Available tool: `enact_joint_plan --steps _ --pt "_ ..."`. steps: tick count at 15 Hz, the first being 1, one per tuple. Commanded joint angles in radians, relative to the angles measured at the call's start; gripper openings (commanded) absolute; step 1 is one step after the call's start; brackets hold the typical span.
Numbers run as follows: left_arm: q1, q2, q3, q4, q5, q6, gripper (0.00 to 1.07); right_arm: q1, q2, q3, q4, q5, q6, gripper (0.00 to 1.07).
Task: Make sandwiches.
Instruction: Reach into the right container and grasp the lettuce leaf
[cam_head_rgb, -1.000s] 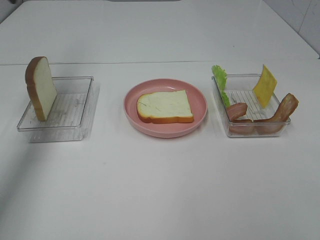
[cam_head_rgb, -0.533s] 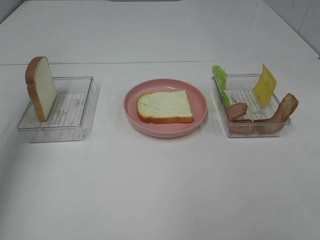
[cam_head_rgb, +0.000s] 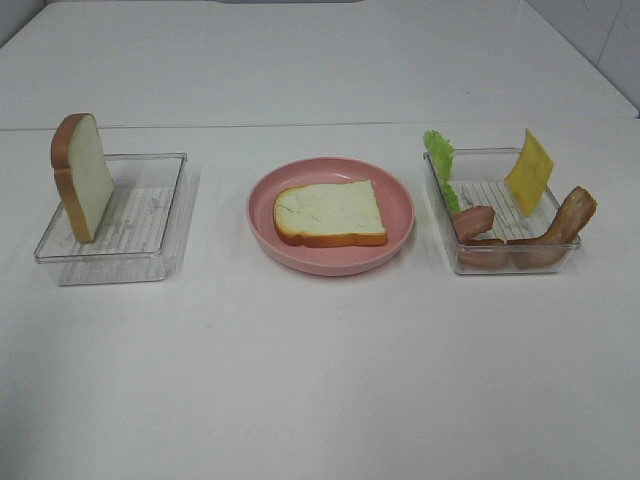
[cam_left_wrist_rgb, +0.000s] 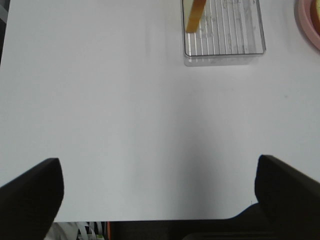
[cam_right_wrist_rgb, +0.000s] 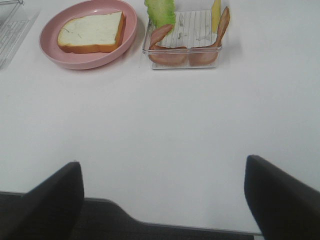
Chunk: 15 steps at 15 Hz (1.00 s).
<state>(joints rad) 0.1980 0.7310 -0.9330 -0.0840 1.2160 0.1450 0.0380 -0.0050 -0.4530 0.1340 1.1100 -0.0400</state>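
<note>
At centre of the white surface (cam_head_rgb: 320, 380): pink plate (cam_head_rgb: 262, 200) with one flat bread slice (cam_head_rgb: 330, 212) lying on it, white face up and bare, brown crust showing along the near edge.

Left of the plate in the high view, well apart: left clear tray (cam_head_rgb: 150, 215). An upright bread slice (cam_head_rgb: 82, 177) stands on edge at its left side, the crust rising above the rim.

Right of the plate: right clear tray (cam_head_rgb: 497, 190). A lettuce leaf (cam_head_rgb: 439, 158) leans at its left wall. A cheese square (cam_head_rgb: 529, 171) is propped on one corner toward the back. Bacon strips (cam_head_rgb: 570, 218) curl along the front, one end lifting over the right rim.

Left end effector (cam_left_wrist_rgb: 157, 172): fingers (cam_left_wrist_rgb: 30, 195) spread wide, gripping nothing, over bare surface on the near side of the left tray.

Right end effector (cam_right_wrist_rgb: 162, 167): fingers (cam_right_wrist_rgb: 280, 200) likewise wide apart and empty, over bare surface on the near side of the plate and right tray.
</note>
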Motion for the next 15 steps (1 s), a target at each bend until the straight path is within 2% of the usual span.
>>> enact_joint_plan --steps 1,3,6,10,13,15 --pt "-0.001 -0.182 0.124 -0.012 0.074 -0.019 0.96 -0.002 -0.028 0.002 0.006 -0.011 -0.002 0.85" --pt "-0.001 -0.433 0.263 -0.022 0.076 -0.023 0.96 -0.002 -0.028 0.002 0.006 -0.011 -0.002 0.85" --pt "-0.013 -0.61 0.334 -0.025 0.094 -0.022 0.96 -0.002 -0.028 0.002 0.006 -0.011 -0.002 0.85" --pt "-0.12 -0.671 0.34 -0.015 0.043 0.011 0.96 -0.002 -0.028 0.002 0.006 -0.011 -0.002 0.85" --pt "-0.129 -0.759 0.352 -0.004 -0.037 0.001 0.96 -0.002 -0.028 0.002 0.006 -0.011 -0.002 0.85" --pt "-0.128 -0.757 0.385 -0.01 -0.079 0.003 0.96 -0.002 -0.023 0.002 0.002 -0.011 -0.002 0.85"
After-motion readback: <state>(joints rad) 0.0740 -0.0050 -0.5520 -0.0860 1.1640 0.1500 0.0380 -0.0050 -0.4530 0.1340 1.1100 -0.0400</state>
